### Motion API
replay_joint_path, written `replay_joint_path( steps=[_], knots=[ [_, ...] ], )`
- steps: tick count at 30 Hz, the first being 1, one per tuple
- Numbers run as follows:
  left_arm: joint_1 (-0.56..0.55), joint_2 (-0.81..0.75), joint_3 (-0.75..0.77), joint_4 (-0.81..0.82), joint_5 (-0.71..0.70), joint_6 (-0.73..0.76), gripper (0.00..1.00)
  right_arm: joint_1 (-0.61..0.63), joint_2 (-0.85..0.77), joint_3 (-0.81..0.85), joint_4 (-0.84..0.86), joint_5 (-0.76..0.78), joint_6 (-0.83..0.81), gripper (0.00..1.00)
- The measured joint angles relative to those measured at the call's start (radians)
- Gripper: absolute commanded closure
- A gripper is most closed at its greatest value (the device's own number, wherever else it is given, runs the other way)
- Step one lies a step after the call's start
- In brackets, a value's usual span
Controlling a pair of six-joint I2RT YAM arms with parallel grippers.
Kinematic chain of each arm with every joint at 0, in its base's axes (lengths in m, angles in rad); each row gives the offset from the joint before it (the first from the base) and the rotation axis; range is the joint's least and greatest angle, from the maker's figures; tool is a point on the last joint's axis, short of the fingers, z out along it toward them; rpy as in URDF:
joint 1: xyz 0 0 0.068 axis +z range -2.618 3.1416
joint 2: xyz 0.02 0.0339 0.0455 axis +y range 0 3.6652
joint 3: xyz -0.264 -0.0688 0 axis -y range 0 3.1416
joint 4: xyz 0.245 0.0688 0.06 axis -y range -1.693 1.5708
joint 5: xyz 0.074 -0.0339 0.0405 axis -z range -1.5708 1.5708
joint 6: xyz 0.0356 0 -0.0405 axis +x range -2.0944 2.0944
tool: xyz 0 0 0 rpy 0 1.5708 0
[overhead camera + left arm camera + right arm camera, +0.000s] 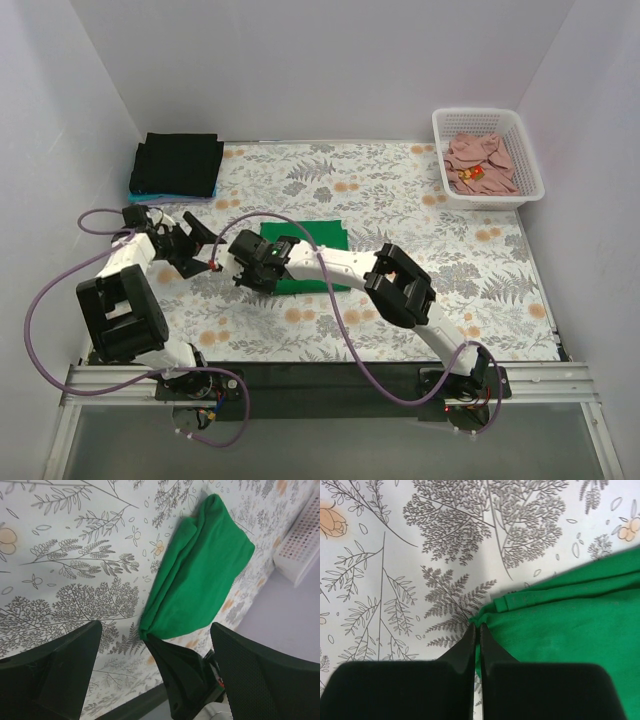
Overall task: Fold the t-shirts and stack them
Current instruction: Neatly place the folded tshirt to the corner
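Observation:
The bright green t-shirt lies folded at the middle of the table. My right gripper is shut on its near left corner; in the right wrist view the fingertips pinch the green hem. My left gripper is open and empty just left of it. In the left wrist view the green shirt lies ahead between my open fingers, and the right gripper's black fingers hold its corner. A black t-shirt lies folded on a light blue one at the back left. A dusty pink shirt sits in the basket.
A white lattice basket stands at the back right; its wall also shows in the left wrist view. Flowered cloth covers the table. White walls close in the left, back and right sides. Purple cables loop round the arm bases.

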Motion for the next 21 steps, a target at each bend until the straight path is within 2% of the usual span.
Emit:
replay_joint_path(
  steps=[12, 15, 21],
  knots=[
    [-0.015, -0.019, -0.157, 0.167, 0.076, -0.122, 0.10, -0.081, -0.109, 0.040, -0.018, -0.119, 0.012, 0.99],
    [-0.052, -0.026, -0.223, 0.227, 0.080, -0.184, 0.02, -0.085, -0.110, 0.062, -0.014, -0.131, 0.016, 0.99],
    [-0.185, -0.041, -0.332, 0.420, 0.042, -0.358, 0.02, -0.088, -0.110, 0.067, -0.017, -0.136, 0.027, 0.99]
  ],
)
